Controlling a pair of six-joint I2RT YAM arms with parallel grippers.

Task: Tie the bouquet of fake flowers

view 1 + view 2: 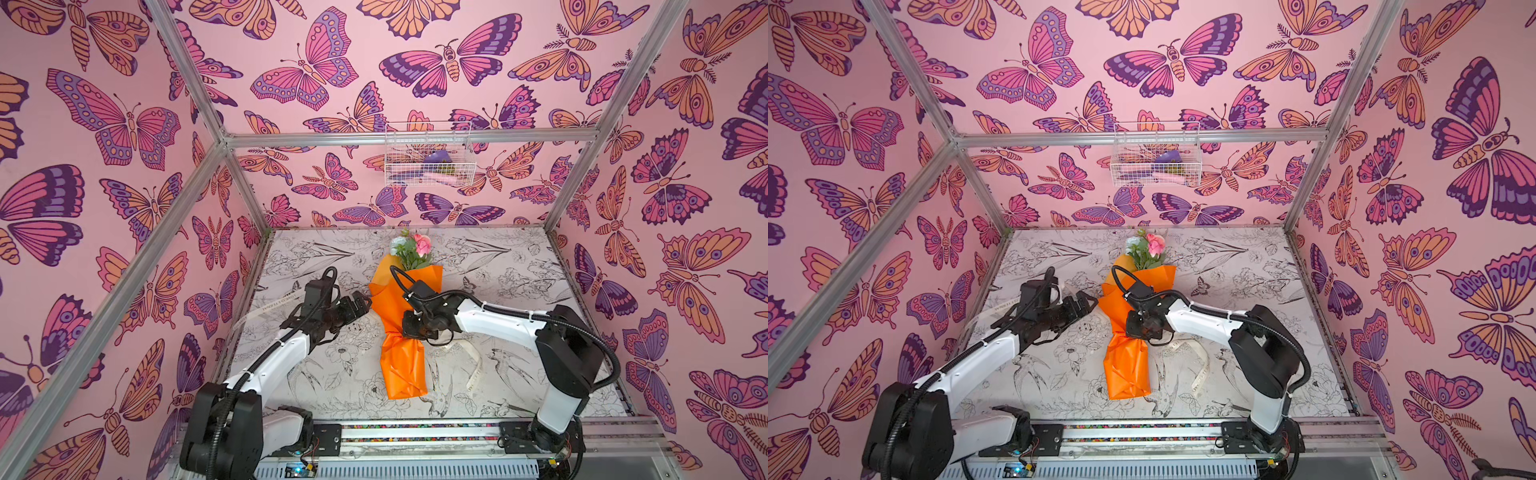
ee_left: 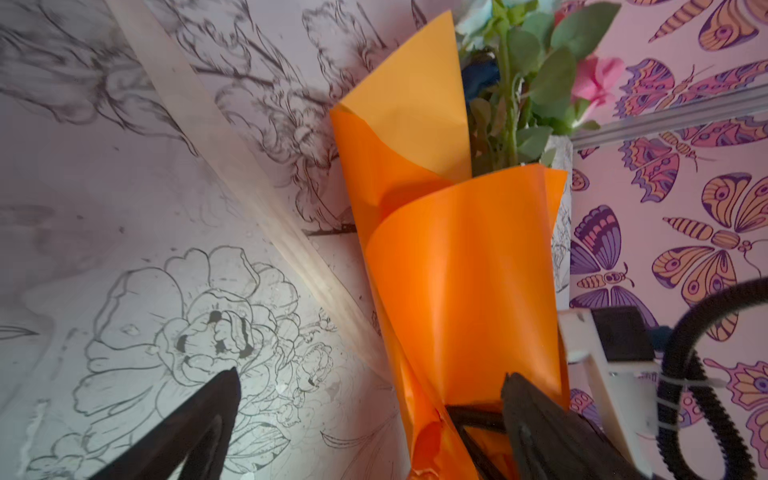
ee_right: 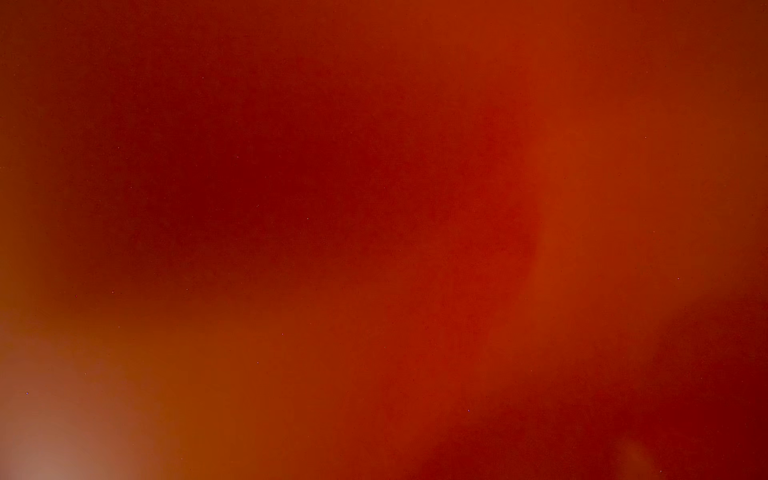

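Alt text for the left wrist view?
Orange-wrapped bouquet dominates, green leaves and a pink rose poking from its open end. The left gripper, open, shows dark fingers in the foreground; a cream ribbon crosses the flower-print table.

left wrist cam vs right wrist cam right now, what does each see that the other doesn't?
Left wrist only: the flowers, cream ribbon, printed table, and the open left gripper. Right wrist only: nothing distinct, just a blurred orange-red fill. Shared: the orange paper, which appears to press against the right wrist lens.
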